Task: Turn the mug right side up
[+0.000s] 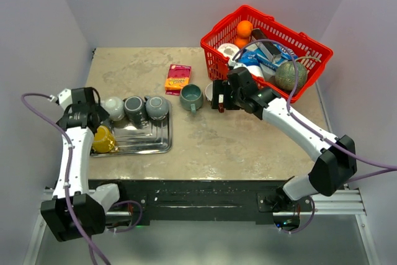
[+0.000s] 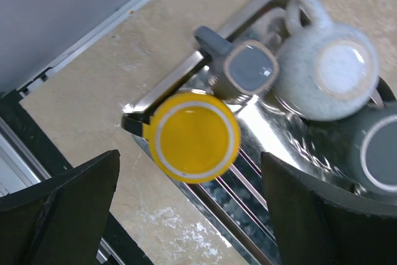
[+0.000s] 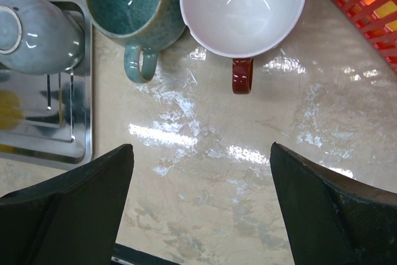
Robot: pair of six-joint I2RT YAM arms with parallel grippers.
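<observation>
Left gripper (image 2: 190, 166) hovers with its fingers spread wide, nothing held, right above the yellow mug (image 2: 195, 134). That mug sits upside down, base to the camera, at the 8 o'clock corner of the steel tray (image 1: 146, 144). Along the tray's 12 o'clock edge there's a pale mug (image 1: 113, 108), a dark grey mug (image 1: 134, 108) and a blue-grey mug (image 1: 157, 107), all bottoms up. Next, a pink and yellow packet (image 1: 178, 79) lies flat, its print too small to read. Then a teal mug (image 3: 127, 4) and a white-lined mug (image 3: 243, 4) with a red handle, both upright, handles at 6 o'clock in the wrist view. Right gripper (image 3: 201, 147) hangs open over bare table. At 2 o'clock, the red basket (image 1: 310, 44), its labels illegible.
</observation>
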